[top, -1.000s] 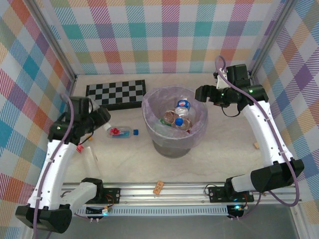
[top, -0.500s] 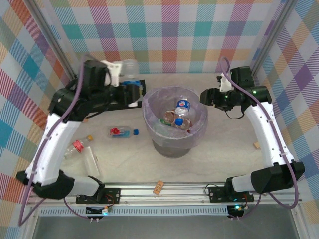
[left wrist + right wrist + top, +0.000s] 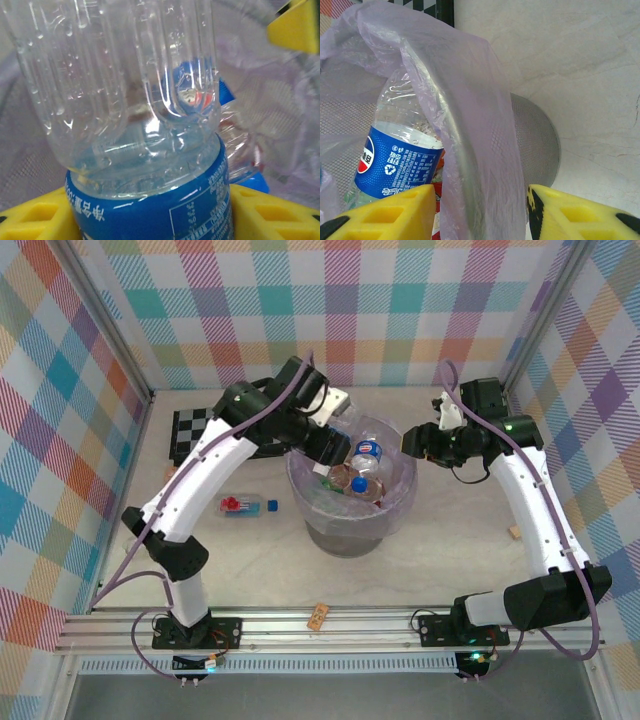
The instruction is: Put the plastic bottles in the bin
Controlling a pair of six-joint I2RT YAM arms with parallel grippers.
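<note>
My left gripper (image 3: 334, 447) hangs over the back left of the bin (image 3: 398, 502), a round grey bucket lined with a lilac bag. It is shut on a clear plastic bottle (image 3: 140, 100) with a blue label, held between yellow fingers (image 3: 272, 212). Inside the bin lie several bottles (image 3: 366, 452), one with a blue label (image 3: 395, 157). Another bottle (image 3: 248, 506), with a red label and a blue cap, lies on the table left of the bin. My right gripper (image 3: 481, 215) is open and straddles the bin's right rim (image 3: 470, 165), its fingers (image 3: 390, 212) close to the bag on both sides.
A black-and-white chequered board (image 3: 198, 426) lies at the back left, partly under the left arm. Small tan corks sit near the front rail (image 3: 318, 617) and at the right (image 3: 514, 532). Chequered walls close in the table on three sides.
The left arm has swung up from the left of the table and across to the bin, carrying the clear bottle. The right gripper's jaws have narrowed around the bin's rim.
</note>
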